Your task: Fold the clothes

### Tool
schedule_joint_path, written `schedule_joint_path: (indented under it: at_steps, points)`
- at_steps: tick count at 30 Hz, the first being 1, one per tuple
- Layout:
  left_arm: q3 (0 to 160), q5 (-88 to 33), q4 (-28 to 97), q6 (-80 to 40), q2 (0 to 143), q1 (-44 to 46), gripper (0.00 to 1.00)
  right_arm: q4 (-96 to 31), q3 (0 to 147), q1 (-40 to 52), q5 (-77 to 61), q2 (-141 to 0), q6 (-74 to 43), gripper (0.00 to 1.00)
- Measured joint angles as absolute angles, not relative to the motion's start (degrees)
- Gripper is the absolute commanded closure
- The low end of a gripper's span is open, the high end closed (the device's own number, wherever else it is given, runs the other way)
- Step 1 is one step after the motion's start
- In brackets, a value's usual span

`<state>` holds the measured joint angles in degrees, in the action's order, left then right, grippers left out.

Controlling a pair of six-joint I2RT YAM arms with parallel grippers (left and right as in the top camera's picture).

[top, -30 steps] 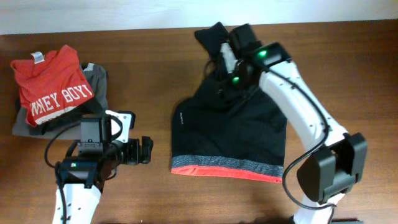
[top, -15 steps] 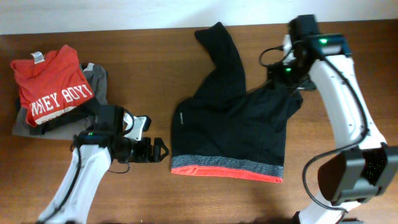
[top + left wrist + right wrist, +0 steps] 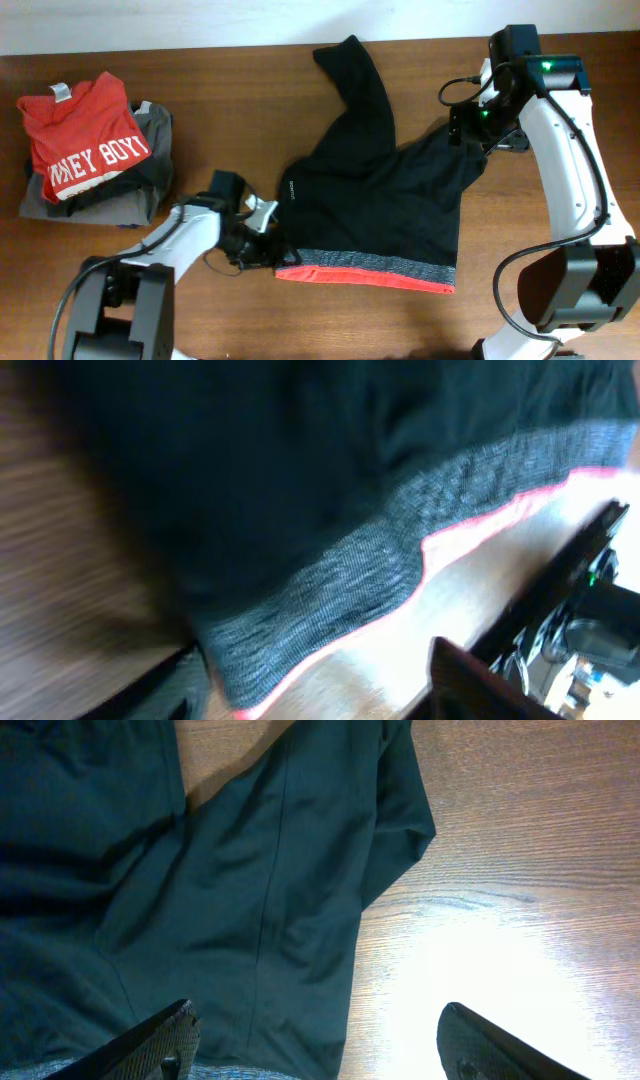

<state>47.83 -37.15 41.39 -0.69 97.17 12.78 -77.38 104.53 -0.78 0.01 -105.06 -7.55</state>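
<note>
Your right jaws stand spread and empty over the upper right edge of the black trousers (image 3: 380, 200). Your left jaws are at the lower left corner of the waistband (image 3: 365, 268); the blurred view does not tell if they pinch it. The trousers lie on the worktop (image 3: 230, 90), well apart from the red T-shirt (image 3: 85, 140).

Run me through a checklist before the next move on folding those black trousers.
1. Left fingers at the corner of the grey-and-red stripe band of the long black soft trousers: ok.
2. Left fingers shut on that band: not ok, they stand apart.
3. Right fingers open and empty: ok, above the trousers' right edge.
4. Trousers lying flat: not ok, one leg bunches toward the back of the table.
5. Red T-shirt with white lettering clear of the trousers: ok.
6. Left wrist view sharp: not ok, blurred.
</note>
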Motion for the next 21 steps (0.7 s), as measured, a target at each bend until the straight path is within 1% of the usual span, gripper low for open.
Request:
schedule_joint_path:
  at_steps: [1, 3, 4, 8, 11, 16, 21]
  points:
    - [47.86, -37.23, 41.15, -0.71, 97.41, 13.67, 0.56, -77.38, 104.53, -0.78, 0.01, -105.06, -7.55, 0.19]
    - [47.83, -37.45, 40.71, -1.06, 97.65, 15.27, 0.86, -77.41, 104.57, -0.78, 0.01, -105.06, -7.57, 0.19]
    - [47.83, -37.54, 40.51, -1.15, 97.73, 15.90, 0.99, -77.45, 104.57, -0.78, 0.01, -105.06, -7.55, 0.20]
    - [47.86, -36.91, 39.99, -1.17, 97.80, 16.53, 1.00, -77.82, 104.57, -0.78, 0.01, -105.06, -7.55, 0.19]
    - [48.62, -33.67, 40.60, -1.61, 97.93, 14.79, 1.00, -78.08, 104.57, -0.78, 0.03, -105.06, -7.55, 0.19]
    - [57.58, -25.50, 41.54, -2.72, 98.15, 7.20, 0.99, -79.33, 104.57, -0.78, 0.82, -105.06, -7.51, 0.19]
    - [72.58, -19.14, 41.04, -3.09, 98.17, -0.47, 0.99, -79.77, 104.60, -0.78, 1.72, -105.03, -7.53, 0.18]
